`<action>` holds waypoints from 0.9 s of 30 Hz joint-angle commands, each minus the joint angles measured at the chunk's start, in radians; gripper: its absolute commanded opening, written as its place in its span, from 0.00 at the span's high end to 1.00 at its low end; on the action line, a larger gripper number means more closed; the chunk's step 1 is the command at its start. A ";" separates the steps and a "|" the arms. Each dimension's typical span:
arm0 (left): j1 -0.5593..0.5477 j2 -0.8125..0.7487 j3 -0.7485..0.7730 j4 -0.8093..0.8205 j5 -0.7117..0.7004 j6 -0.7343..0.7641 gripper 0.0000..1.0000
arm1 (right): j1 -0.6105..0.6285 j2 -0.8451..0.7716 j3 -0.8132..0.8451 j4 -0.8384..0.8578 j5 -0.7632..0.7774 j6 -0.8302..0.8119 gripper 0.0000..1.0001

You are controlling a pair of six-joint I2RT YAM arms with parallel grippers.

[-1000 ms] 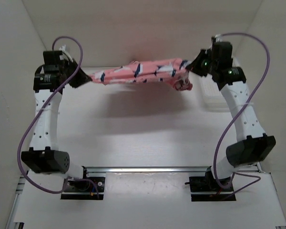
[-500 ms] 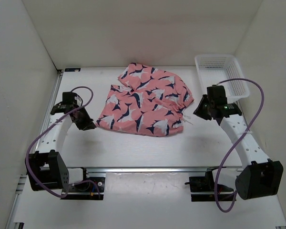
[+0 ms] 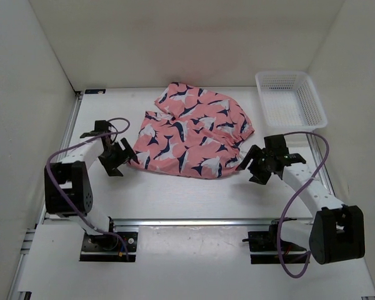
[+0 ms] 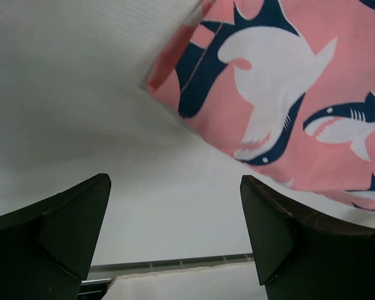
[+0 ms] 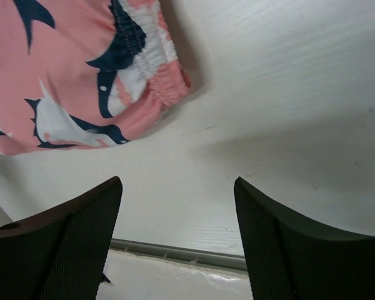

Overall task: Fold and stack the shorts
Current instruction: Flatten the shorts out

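Your shorts now lie released on the tabletop, left gripper and right gripper both apart, so folding can begin.

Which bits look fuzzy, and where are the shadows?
Left wrist view: the left fingers are dark and a bit soft, the shorts are crisp, and a gray shadow lies under their edge. Right wrist view: the right fingers show a grainy texture, and a shadow sits beside the shorts. Top view: even light, soft shadows, no glare.
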 commanded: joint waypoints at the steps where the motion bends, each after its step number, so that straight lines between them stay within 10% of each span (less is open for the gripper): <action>1: -0.015 0.055 0.049 0.075 0.015 -0.011 0.03 | -0.008 0.027 0.005 0.111 -0.054 0.031 0.22; 7: -0.035 0.191 0.071 0.107 0.035 -0.020 0.14 | -0.008 0.163 0.005 0.238 -0.096 0.070 0.24; 12: -0.044 0.211 0.101 0.117 0.035 -0.020 0.90 | -0.008 0.215 -0.015 0.284 -0.130 0.089 0.34; 20: -0.044 0.172 0.146 0.117 0.065 -0.020 0.90 | -0.008 0.405 0.071 0.359 -0.073 0.060 0.52; 25: -0.044 0.144 0.172 0.106 0.084 -0.020 0.90 | 0.001 0.452 0.279 0.223 0.026 -0.021 1.00; 27: -0.044 0.135 0.183 0.095 0.084 -0.020 0.90 | 0.001 0.438 0.411 0.084 0.101 -0.078 1.00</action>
